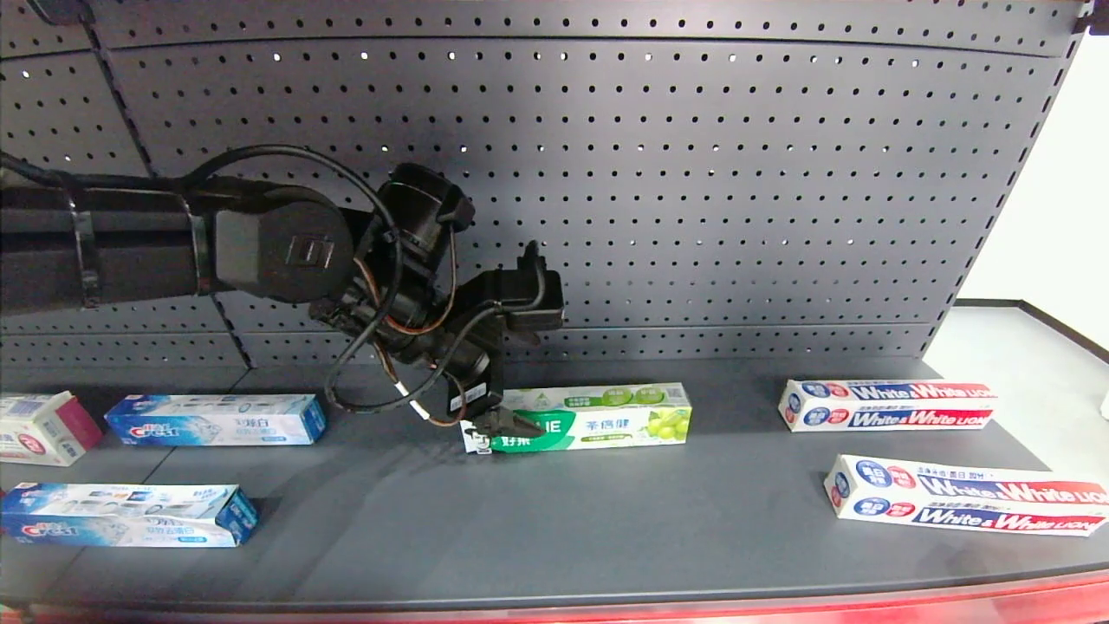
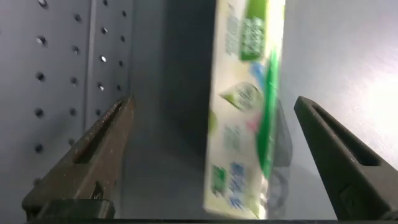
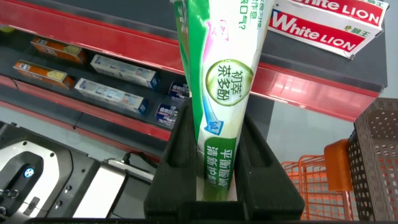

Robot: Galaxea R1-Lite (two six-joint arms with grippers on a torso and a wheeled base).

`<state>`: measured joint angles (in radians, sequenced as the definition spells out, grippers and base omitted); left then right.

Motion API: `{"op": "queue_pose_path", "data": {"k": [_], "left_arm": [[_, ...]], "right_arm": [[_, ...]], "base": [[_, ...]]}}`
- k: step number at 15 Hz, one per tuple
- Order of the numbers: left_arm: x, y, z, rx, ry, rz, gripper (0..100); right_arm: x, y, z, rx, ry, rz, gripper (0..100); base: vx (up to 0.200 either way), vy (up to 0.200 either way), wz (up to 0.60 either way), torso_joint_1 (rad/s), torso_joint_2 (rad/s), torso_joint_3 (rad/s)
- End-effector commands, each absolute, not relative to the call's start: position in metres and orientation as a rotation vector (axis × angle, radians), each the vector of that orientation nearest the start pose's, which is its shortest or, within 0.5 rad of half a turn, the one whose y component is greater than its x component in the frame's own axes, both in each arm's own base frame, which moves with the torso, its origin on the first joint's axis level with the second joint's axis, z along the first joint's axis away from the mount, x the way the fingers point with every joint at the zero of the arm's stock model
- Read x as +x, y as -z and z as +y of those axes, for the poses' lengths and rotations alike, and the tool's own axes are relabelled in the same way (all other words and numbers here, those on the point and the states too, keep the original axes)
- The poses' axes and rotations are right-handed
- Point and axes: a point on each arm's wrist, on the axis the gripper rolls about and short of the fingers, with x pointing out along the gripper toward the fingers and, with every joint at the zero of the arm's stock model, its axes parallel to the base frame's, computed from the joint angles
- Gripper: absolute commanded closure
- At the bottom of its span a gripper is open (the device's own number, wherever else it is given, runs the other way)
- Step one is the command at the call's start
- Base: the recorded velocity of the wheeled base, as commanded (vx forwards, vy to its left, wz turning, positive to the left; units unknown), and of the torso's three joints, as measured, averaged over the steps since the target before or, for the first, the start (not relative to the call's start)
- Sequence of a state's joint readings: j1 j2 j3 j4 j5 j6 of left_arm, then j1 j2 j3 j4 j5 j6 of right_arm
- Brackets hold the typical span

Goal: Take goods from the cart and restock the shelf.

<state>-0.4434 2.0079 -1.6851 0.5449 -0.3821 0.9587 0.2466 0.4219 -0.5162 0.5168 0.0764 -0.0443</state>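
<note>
Long green cardboard toothpaste box [image 3: 227, 74] stands on end, clamped between the right gripper's [image 3: 221, 124] black fingers. A second box [image 1: 606, 418] lies flat on the smooth grey metal shelf [image 1: 554, 520], long axis parallel to the perforated back panel [image 1: 693, 173]. The left gripper [image 1: 511, 425] straddles its left end, jaws spread wide.

Left hand [image 1: 511, 425] at left end of green toothpaste box [image 1: 624, 420] on grey shelf [image 1: 520, 529].

Green toothpaste box [image 1: 606, 420], apparently flat on shelf [image 1: 520, 520]
</note>
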Motion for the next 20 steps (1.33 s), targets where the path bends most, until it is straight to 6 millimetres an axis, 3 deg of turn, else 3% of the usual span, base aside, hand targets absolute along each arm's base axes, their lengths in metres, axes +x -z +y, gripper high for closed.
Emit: {"op": "queue_pose_path", "data": {"k": [1,7,15,16,20], "left_arm": [[0.351,-0.202,-0.178,0.868,1.147,0.46,0],[0.356,-0.191,-0.201,0.875,1.189,0.461,0],[0.356,-0.184,-0.214,0.855,1.209,0.482,0],[0.356,-0.183,-0.214,0.855,1.21,0.485,100],[0.35,-0.181,-0.215,0.852,1.231,0.527,100]], "right_arm": [[-0.013,-0.172,-0.002,-0.079,-0.327,0.417,100],[-0.015,-0.168,-0.002,-0.078,-0.322,0.417,100],[-0.016,-0.166,-0.002,-0.078,-0.324,0.418,100],[-0.016,-0.166,-0.002,-0.078,-0.322,0.418,100],[-0.016,-0.165,-0.002,-0.078,-0.322,0.418,100]], "base": [[0.0,0.0,0.0,0.0,0.0,0.0],[0.0,0.0,0.0,0.0,0.0,0.0],[0.0,0.0,0.0,0.0,0.0,0.0],[0.0,0.0,0.0,0.0,0.0,0.0],[0.0,0.0,0.0,0.0,0.0,0.0]]}}
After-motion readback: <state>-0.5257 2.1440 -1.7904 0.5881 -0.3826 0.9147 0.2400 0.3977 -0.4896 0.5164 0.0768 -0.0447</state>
